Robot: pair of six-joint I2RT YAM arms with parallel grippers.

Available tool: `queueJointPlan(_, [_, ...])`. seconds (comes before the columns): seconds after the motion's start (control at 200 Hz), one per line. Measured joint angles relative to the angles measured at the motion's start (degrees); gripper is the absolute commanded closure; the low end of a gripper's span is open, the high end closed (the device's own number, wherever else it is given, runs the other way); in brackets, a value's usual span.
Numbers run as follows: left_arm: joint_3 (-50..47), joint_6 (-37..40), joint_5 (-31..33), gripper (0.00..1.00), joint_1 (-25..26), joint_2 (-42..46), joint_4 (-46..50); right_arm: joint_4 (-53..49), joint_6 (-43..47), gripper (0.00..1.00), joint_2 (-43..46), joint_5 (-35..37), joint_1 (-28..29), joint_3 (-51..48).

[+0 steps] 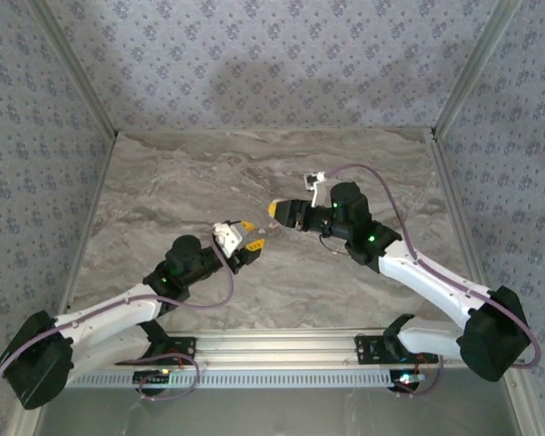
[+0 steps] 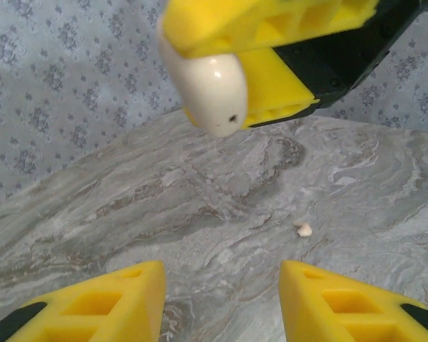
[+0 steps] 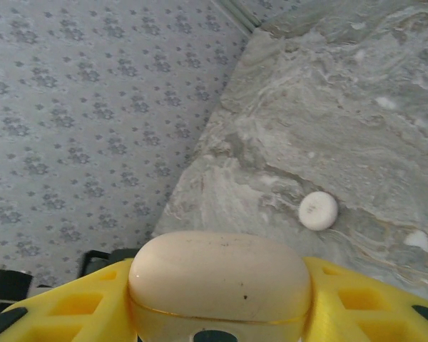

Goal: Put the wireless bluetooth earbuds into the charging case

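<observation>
Right wrist: case (image 3: 221, 274) btm off-frame.

The two arms are stretched forward and bent inward so that their tips are set facing each other, close but apart, the left gripper (image 1: 253, 236) being held with fingers spread and empty and the right gripper (image 1: 278, 210) being clamped around the charging case (image 3: 221, 274).

Grippers: 2, left gripper (image 1: 253, 238) and right gripper (image 1: 277, 211) | charging case (image 3: 220, 274): 1 | earbud (image 2: 303, 229): 1 visible | round white disc (image 3: 318, 211): 1 | table (image 1: 163, 182): 1
</observation>
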State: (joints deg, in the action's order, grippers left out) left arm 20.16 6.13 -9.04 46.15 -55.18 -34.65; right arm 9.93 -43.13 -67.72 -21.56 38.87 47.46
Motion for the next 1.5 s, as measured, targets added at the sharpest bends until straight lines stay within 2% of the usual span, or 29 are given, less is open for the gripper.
queueJointPlan(0.34, [3.0, -0.2, 1.2, 0.51, 1.2, -2.2, -5.6, 2.6, -2.2, 0.53, 0.2, 0.8, 3.1, -0.8])
queueJointPlan(0.65, [6.2, -1.9, 1.4, 0.51, 1.2, -4.3, -6.6, 4.3, -3.2, 0.52, 0.2, 0.8, 4.2, -1.5])
queueJointPlan(0.929, [7.1, -3.1, 1.4, 0.56, 1.2, -7.6, -6.8, 6.1, -4.3, 0.52, 0.2, 0.9, 5.2, -1.9])
queueJointPlan(1.194, [7.3, -3.5, 1.0, 0.54, 1.2, -7.6, -7.2, 6.7, -4.7, 0.52, 0.2, 0.9, 5.4, -2.5])
queueJointPlan(1.404, [7.3, -4.1, 0.8, 0.73, 1.5, -6.8, -6.6, 7.0, -4.7, 0.52, 0.2, 1.2, 5.4, -2.8])
queueJointPlan(1.499, [7.3, -4.0, 0.7, 0.79, 1.5, -6.2, -5.8, 7.1, -4.7, 0.48, 0.2, 1.2, 5.4, -2.8])
